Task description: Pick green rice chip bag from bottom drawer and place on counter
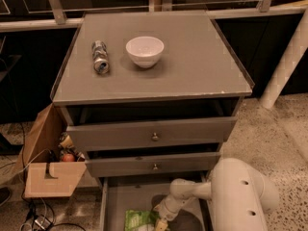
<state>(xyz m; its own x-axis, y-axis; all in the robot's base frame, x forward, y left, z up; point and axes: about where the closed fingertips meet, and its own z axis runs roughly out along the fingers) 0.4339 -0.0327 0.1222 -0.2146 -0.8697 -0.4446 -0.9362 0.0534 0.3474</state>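
Observation:
The green rice chip bag [139,220] lies on the floor of the open bottom drawer [115,198], at the picture's bottom edge and partly cut off. My white arm reaches down into the drawer from the right. My gripper [160,221] is at the bag's right edge, low in the frame and partly out of view. The counter [192,57] is the grey top of the cabinet, above the drawers.
A white bowl [145,51] and a silver can [100,63] lying on its side sit on the counter. Two brass-knobbed drawers [154,134] stand partly open above the bottom one. An open cardboard box [45,170] with clutter and cables is on the floor at the left.

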